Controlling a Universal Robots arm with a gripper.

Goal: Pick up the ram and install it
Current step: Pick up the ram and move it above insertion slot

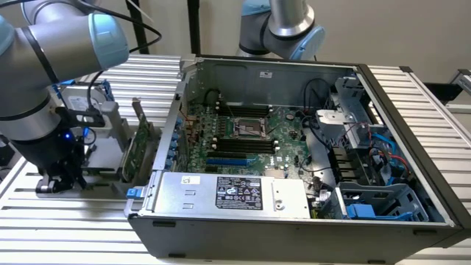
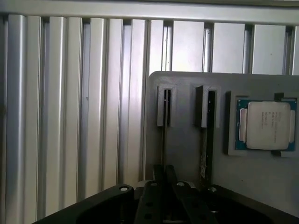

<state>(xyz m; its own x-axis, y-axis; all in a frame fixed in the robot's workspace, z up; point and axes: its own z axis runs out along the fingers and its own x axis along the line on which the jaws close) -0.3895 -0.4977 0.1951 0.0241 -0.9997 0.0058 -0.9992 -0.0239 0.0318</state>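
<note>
In the grey holder [image 2: 182,149], the ram [image 2: 166,109] stands on edge in a narrow slot, upright for a pinch from above. The gripper [image 2: 163,171] hangs over it; its hold cannot be told. The holder sits at nine o'clock of the computer case [image 1: 294,240].

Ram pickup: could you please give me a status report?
Gripper low over grey holder. Ram edge-on in a holder slot, not lifted. Processor chip seated beside it, not in the way.
</note>
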